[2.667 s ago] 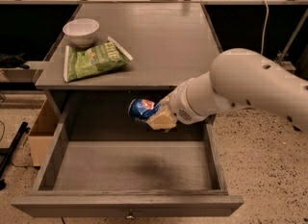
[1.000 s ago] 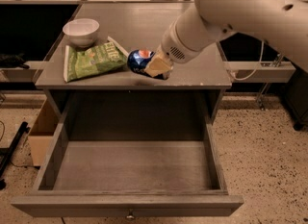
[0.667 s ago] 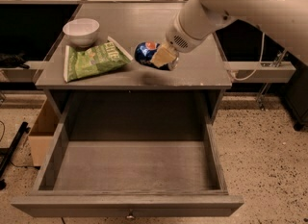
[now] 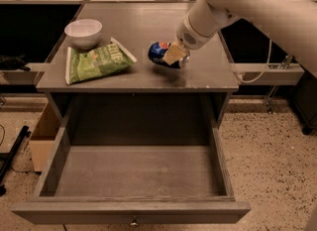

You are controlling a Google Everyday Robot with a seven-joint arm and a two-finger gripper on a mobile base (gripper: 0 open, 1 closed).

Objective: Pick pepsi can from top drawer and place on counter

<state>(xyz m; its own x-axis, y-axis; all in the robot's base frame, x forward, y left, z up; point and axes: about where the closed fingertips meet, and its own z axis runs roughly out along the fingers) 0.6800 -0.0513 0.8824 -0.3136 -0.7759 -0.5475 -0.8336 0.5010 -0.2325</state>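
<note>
Pepsi can held sideways; my gripper, clamped on it, hangs low over the counter, positioned for set-down, I judge.

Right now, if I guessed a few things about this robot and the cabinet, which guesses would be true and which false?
1. The drawer is open with nothing in it. True.
2. The can lies in the drawer. False: it is up at the counter, clamped in the gripper near the counter's front edge.
3. A white bowl stands on the counter, just behind the green bag. True.
4. The can is upright. False: it is on its side.
</note>
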